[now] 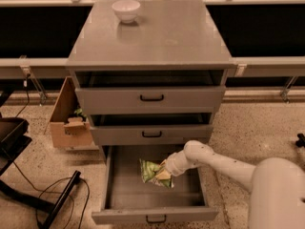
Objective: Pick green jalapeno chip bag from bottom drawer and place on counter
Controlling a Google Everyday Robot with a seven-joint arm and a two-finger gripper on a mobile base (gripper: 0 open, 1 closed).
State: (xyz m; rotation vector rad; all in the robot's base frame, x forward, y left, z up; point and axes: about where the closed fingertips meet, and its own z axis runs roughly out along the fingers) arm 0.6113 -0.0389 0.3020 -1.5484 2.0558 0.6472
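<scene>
Down in the bottom drawer (125, 187), end effector (167, 171) meets green jalapeno chip bag (150, 171) at its right edge, grip closed on it; bag likely light, crinkly, slippery, so pinch an edge.

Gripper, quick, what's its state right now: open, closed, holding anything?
Gripper: down in the bottom drawer, right against the green jalapeno chip bag; closed, holding it.
</scene>
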